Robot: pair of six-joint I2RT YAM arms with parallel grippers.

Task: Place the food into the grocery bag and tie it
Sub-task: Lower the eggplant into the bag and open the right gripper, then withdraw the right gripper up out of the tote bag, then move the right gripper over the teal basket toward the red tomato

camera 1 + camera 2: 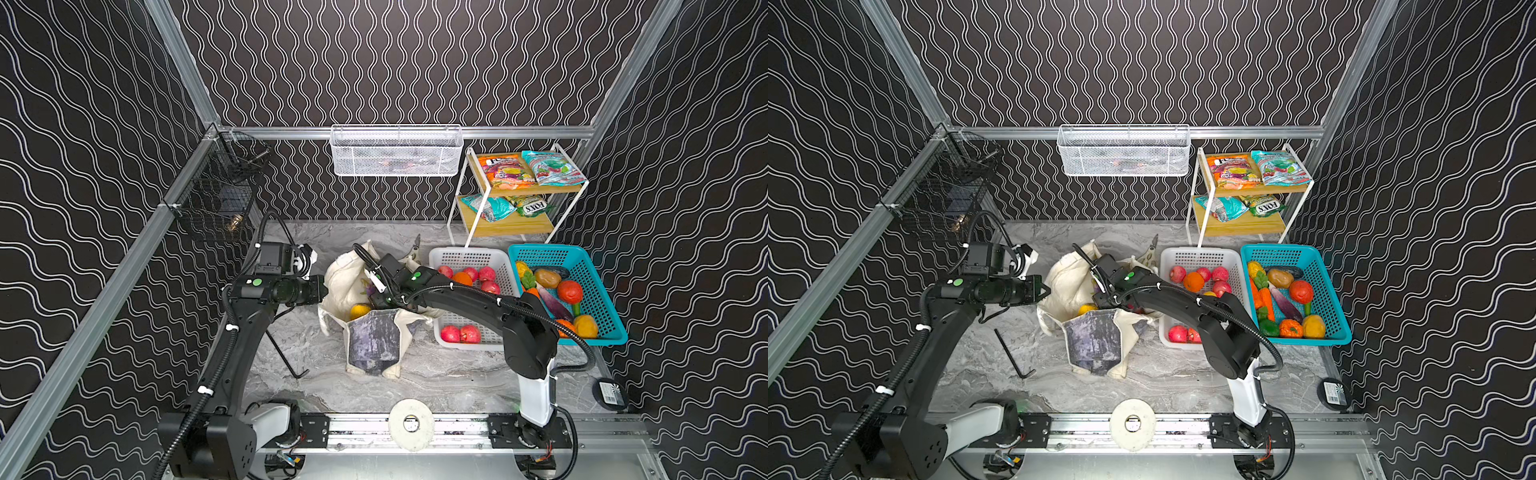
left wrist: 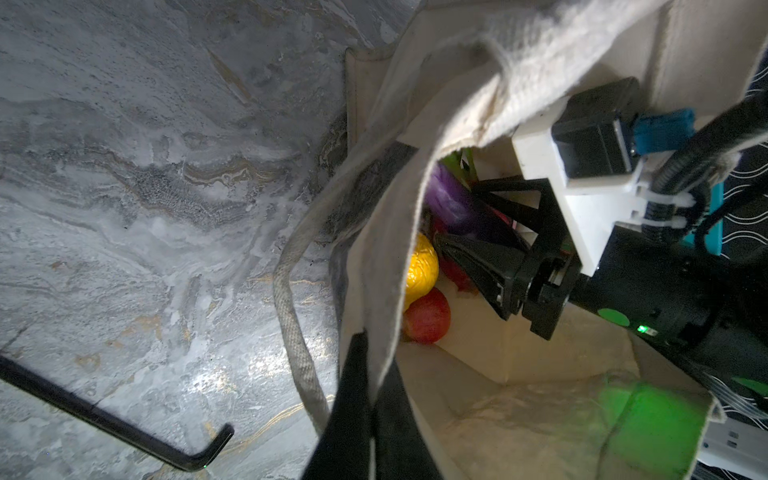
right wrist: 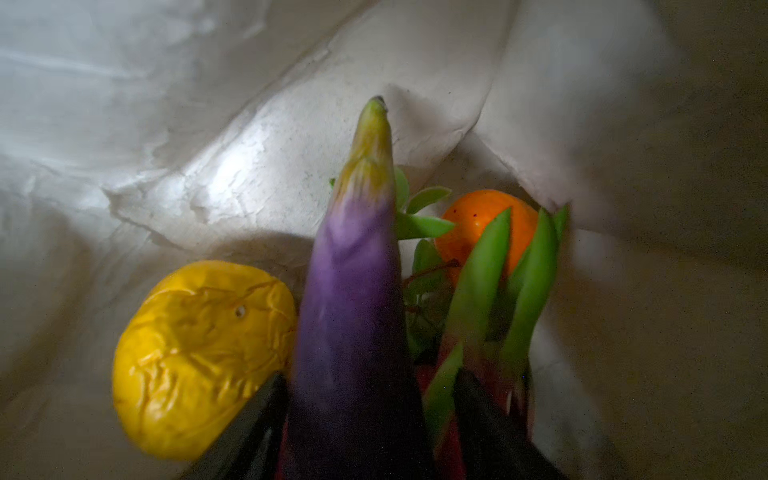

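Observation:
The cream grocery bag stands open at the middle of the table. My left gripper is shut on the bag's near-left rim and holds the mouth open. My right gripper reaches down inside the bag. Its fingers stand apart on either side of a purple eggplant, with a gap showing at one finger. Food lying in the bag: a yellow lemon, an orange, a red apple and a green-leaved dragon fruit.
A white basket of apples and an orange sits right of the bag, with a teal basket of vegetables beyond it. Snack packets lie on a two-tier shelf at the back right. A black hex key lies left of the bag.

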